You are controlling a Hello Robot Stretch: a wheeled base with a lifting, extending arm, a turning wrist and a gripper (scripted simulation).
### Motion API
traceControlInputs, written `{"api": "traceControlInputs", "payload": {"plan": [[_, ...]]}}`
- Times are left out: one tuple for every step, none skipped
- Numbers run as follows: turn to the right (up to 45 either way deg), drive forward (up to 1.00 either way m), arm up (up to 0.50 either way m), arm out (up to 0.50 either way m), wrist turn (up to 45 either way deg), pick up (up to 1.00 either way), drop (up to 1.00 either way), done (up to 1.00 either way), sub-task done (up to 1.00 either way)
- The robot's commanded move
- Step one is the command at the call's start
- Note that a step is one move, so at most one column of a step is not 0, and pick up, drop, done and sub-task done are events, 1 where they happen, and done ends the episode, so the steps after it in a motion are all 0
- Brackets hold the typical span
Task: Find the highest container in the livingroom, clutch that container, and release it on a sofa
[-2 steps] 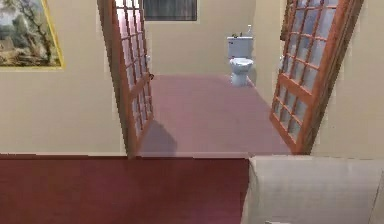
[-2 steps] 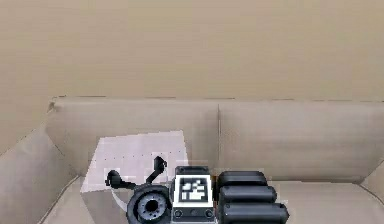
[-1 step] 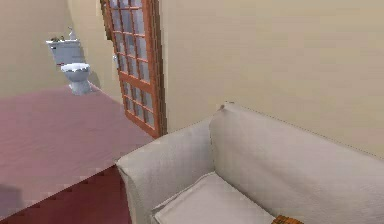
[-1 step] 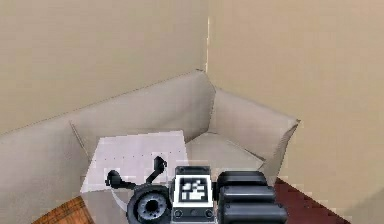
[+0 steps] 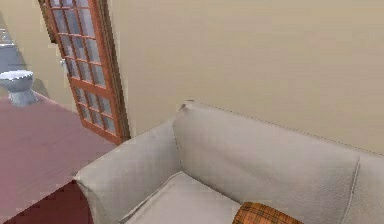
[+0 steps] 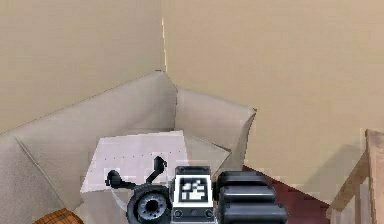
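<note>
At lower centre the gripper (image 6: 135, 172) shows against the sofa (image 6: 60, 130) seat; whether it holds the container I cannot tell, but I judge it light, stiff, best taken by its rim.

So there's a beige sofa (image 5: 250, 150) taking up the lower right, pushed against a plain tan wall (image 5: 260, 50), with an orange-brown plaid cushion (image 5: 262, 214) poking in at the bottom edge. Up on the left there's a wooden door (image 5: 88, 65) with glass panes. Past it sits a white toilet (image 5: 18, 82), and the floor (image 5: 35, 145) is reddish-brown.
</note>
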Motion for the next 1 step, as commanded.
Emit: {"api": "traceControlInputs", "payload": {"plan": [[0.0,0.0,0.0,0.36,0.0,0.0,0.0,0.0,0.0]]}}
